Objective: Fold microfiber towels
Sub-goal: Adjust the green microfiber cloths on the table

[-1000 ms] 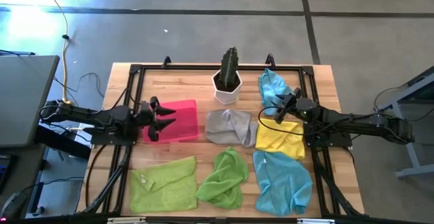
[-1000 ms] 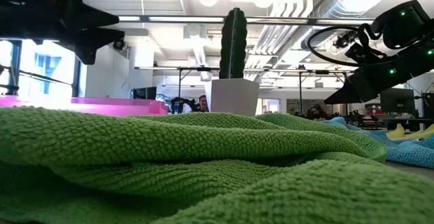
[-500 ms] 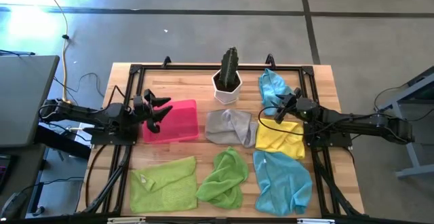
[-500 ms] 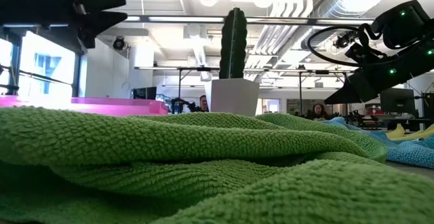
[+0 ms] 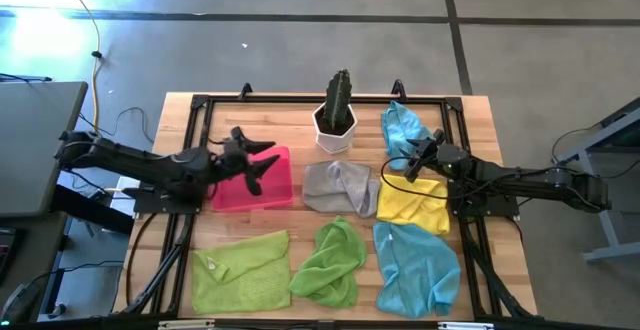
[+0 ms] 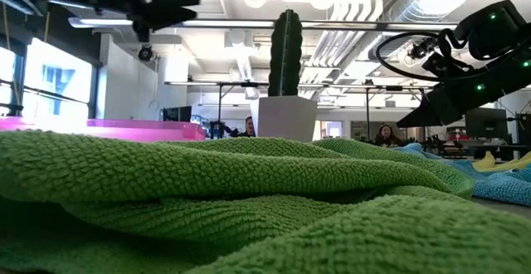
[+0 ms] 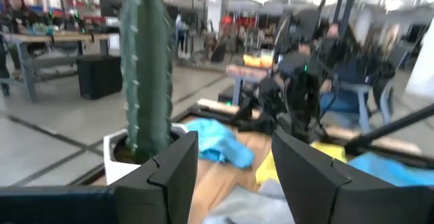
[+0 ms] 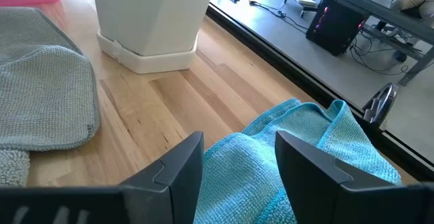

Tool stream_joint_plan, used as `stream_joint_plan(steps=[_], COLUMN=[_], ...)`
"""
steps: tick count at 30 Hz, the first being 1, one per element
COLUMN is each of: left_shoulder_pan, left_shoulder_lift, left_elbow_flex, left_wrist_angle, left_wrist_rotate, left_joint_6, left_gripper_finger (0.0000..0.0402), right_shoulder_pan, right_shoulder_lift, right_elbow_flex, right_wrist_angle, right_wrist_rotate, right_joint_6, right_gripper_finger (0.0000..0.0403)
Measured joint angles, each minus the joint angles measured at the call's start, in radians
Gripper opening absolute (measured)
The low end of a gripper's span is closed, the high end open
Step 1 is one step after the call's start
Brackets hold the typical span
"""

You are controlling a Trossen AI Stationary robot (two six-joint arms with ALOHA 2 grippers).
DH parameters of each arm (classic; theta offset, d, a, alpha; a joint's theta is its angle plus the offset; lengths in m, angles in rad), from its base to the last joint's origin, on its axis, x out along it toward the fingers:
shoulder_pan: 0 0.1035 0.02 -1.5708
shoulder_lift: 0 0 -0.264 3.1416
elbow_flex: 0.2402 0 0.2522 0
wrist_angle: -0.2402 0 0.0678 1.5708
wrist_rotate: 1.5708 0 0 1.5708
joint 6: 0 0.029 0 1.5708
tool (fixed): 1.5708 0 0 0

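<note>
Several microfiber towels lie loose on the wooden table: grey [image 5: 340,188], yellow [image 5: 412,202], light blue at the far right [image 5: 403,128], light blue at the near right [image 5: 415,265], and two lime green ones [image 5: 240,270] [image 5: 330,262]. My left gripper [image 5: 264,162] hangs open and level over the pink tray [image 5: 240,192], pointing toward the table's right side, with nothing between its fingers [image 7: 169,176]. My right gripper [image 5: 410,160] stays open just above the far blue towel [image 8: 291,149], beside the yellow one, and holds nothing.
A cactus in a white pot [image 5: 336,115] stands at the table's far middle, between the two grippers. A black frame [image 5: 200,105] runs around the work area. The near green towel [image 6: 249,199] fills the low view's foreground.
My left gripper has risen and gone toward the table's right, out over the pink tray, rolling a little; it stays open.
</note>
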Motion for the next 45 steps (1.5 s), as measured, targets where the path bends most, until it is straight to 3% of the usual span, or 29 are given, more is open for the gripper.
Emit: stream_joint_plan(steps=[8,16,37,45], left_shoulder_pan=[0.0,-0.034,-0.433,-0.514], left_shoulder_lift=[0.295,0.502,0.946,1.116], left_elbow_flex=[0.146,0.263,0.541,0.675], left_wrist_angle=[-0.003,-0.005,-0.054,-0.058], left_wrist_rotate=[0.024,0.172,0.207,0.207], left_joint_6=[-0.082,-0.183,-0.21,-0.21], left_gripper_finger=[0.0178,0.0178,0.0178,0.0178], right_shoulder_pan=[0.0,0.0,0.0,0.0], right_shoulder_lift=[0.0,0.0,0.0,-0.001], right_elbow_flex=[0.0,0.0,0.0,0.0], right_wrist_angle=[0.0,0.0,0.0,-0.003], right_wrist_rotate=[0.0,0.0,0.0,0.0], right_joint_6=[0.0,0.0,0.0,0.007], right_gripper_finger=[0.0177,0.0177,0.0177,0.0177])
